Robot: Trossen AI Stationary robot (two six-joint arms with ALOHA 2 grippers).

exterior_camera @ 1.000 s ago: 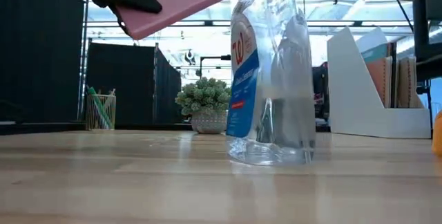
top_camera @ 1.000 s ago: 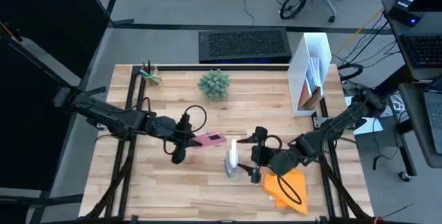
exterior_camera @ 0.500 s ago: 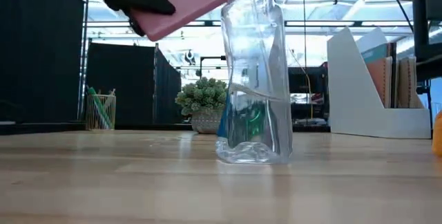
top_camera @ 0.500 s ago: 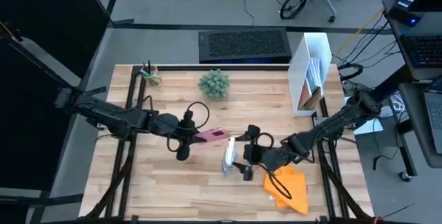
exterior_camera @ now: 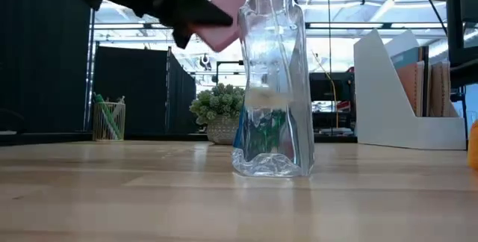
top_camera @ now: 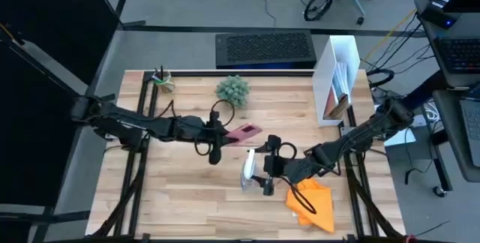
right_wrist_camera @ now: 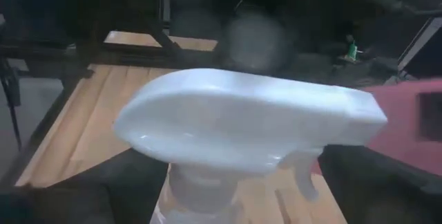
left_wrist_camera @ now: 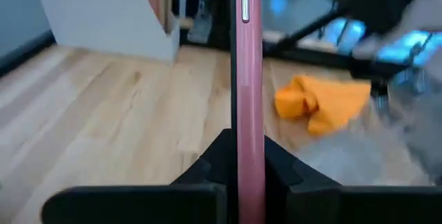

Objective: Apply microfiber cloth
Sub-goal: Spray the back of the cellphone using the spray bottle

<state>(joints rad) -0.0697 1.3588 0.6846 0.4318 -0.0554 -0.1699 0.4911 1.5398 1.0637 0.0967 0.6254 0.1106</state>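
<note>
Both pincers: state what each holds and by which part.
Left pincer clamps the pink phone by one end, edge-on. Right pincer grips the spray bottle near its neck.

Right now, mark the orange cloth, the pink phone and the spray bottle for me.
microfiber cloth [top_camera: 313, 204]: high view, middle of the orange fabric.
pink phone [top_camera: 244, 133]: high view, its flat pink back, held off the table by the left claw.
spray bottle [exterior_camera: 270, 115]: low view, clear body above the base.

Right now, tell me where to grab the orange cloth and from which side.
Pinch a raised fold of the microfiber cloth, coming from above: it lies crumpled on the table, so its ridges probably give more purchase than its flat edges.
</note>
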